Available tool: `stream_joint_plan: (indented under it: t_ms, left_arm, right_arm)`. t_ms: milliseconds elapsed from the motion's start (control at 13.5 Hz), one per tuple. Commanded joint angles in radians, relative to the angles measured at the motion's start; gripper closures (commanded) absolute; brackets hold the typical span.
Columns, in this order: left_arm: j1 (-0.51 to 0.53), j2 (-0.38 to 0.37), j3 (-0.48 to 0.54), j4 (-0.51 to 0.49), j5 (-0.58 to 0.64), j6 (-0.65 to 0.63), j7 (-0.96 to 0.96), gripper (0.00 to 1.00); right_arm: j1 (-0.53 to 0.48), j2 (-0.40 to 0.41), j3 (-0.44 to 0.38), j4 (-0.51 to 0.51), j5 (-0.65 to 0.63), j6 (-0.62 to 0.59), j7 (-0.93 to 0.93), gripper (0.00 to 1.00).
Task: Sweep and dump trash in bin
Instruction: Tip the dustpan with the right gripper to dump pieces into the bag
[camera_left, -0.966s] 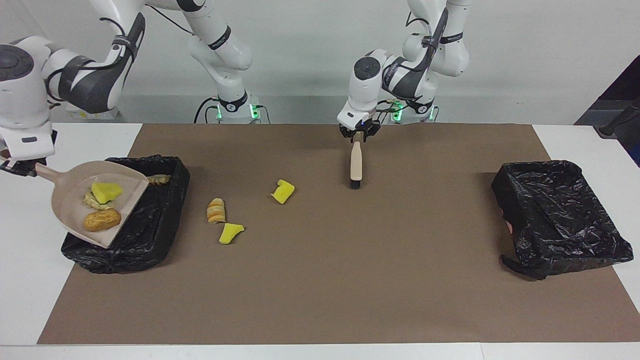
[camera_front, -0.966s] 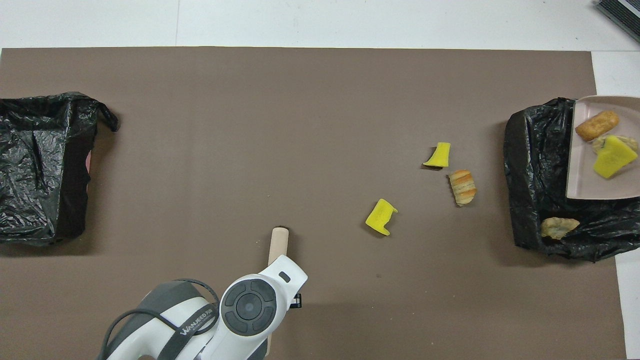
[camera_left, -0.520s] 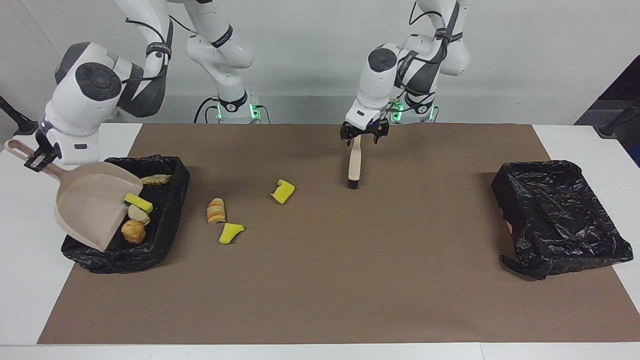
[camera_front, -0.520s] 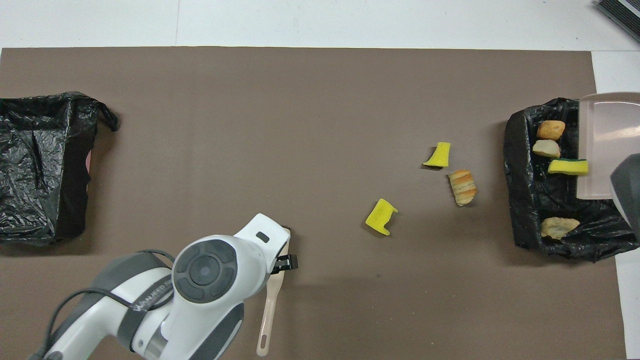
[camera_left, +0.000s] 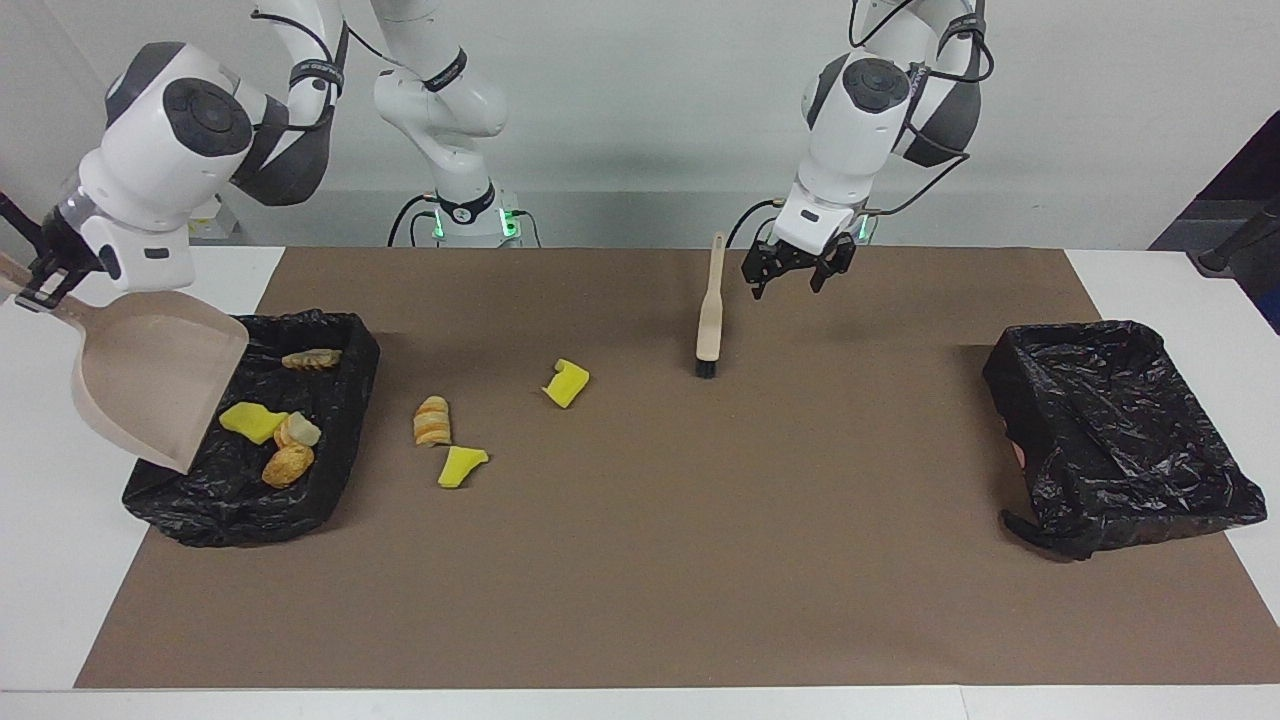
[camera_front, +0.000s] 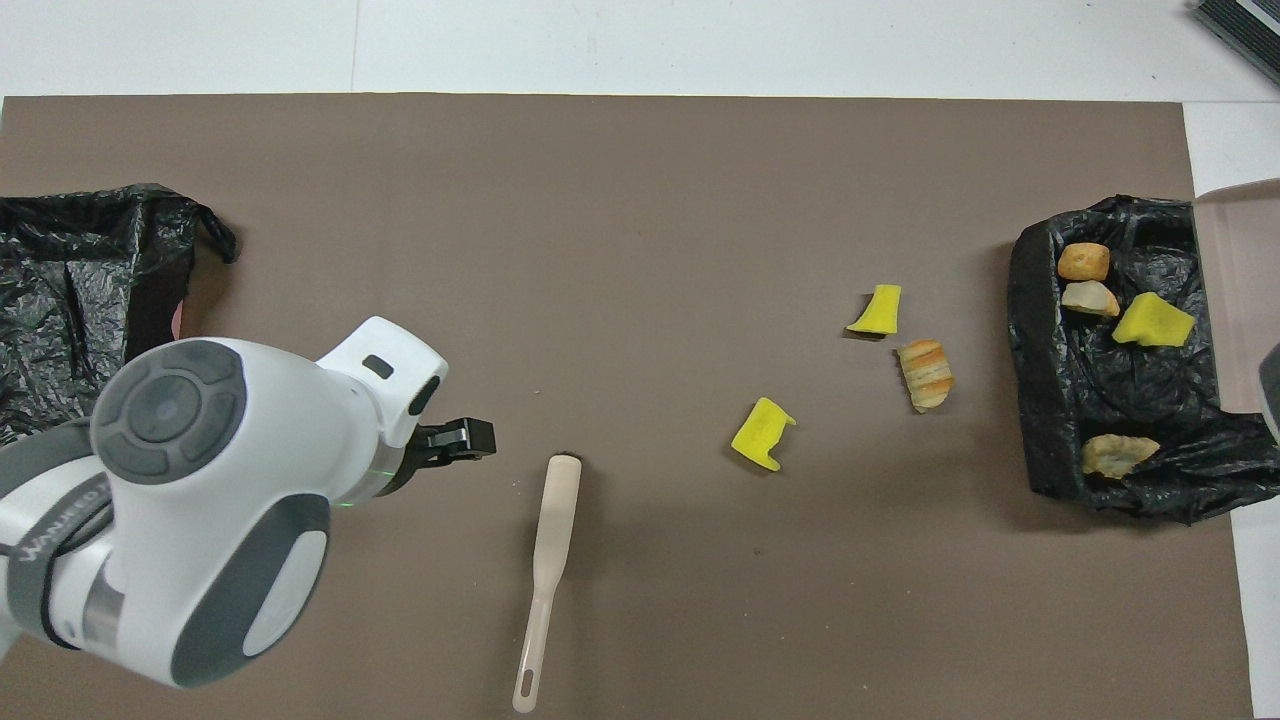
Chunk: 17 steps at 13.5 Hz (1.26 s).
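the brush (camera_left: 709, 318) lies flat on the brown mat (camera_left: 640, 560), its bristles pointing away from the robots and its thin handle end toward them, with nothing holding it. the left gripper (camera_left: 797, 276) hangs in the air just beside the brush's handle, toward the left arm's end of the table, and its jaws stand wide apart and empty.

the right gripper (camera_left: 38, 283) is clamped shut on the handle of the beige dustpan (camera_left: 150, 385), which is tipped steeply with its lip down at the outer edge of the black-lined bin (camera_left: 330, 460) at the right arm's end of the table. the pan's face is bare. inside that bin lie four pieces of trash: a yellow sponge chunk (camera_left: 252, 421), a pale bread piece (camera_left: 298, 430) touching it, an orange-brown bread piece (camera_left: 288, 465) just beside those, and a tan scrap (camera_left: 311, 358) apart from them, nearer to the robots.

three more pieces sit on the mat between that bin and the brush. a striped bread piece (camera_left: 432, 421) is closest to the bin, a yellow chunk (camera_left: 461, 467) lies just beside it, farther from the robots, and a second yellow chunk (camera_left: 566, 383) rests closer to the brush, well apart from its bristles.

a second black-lined bin (camera_left: 1120, 430) stands at the left arm's end of the table, well apart from the brush.
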Motion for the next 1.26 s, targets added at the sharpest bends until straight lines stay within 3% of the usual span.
stream_joint_plan:
  t_ms: [0,149,520,817,1189]
  left_arm:
    - [0.113,-0.011,-0.011,0.068,0.009,-0.096,0.124,0.00]
    - [0.171,-0.012,-0.011,0.080,0.011,-0.122,0.201,0.00]
    - [0.280,-0.024,-0.011,0.117,0.011,-0.151,0.336,0.00]
    - [0.378,-0.026,-0.011,0.195,0.011,-0.260,0.461,0.00]
    - [0.395,-0.031,0.003,0.254,0.011,-0.317,0.465,0.00]
  right_arm:
    - [-0.007,-0.014,0.032,0.012,0.041,0.013,-0.076,1.00]
    - [-0.008,-0.010,0.053,0.035,0.104,0.008,-0.101,1.00]
    - [-0.048,-0.020,0.046,0.026,0.435,-0.026,-0.075,1.00]
    - [-0.015,-0.056,0.056,0.007,0.584,-0.237,0.268,1.00]
    - [0.093,-0.112,0.056,-0.054,0.776,-0.357,0.665,1.00]
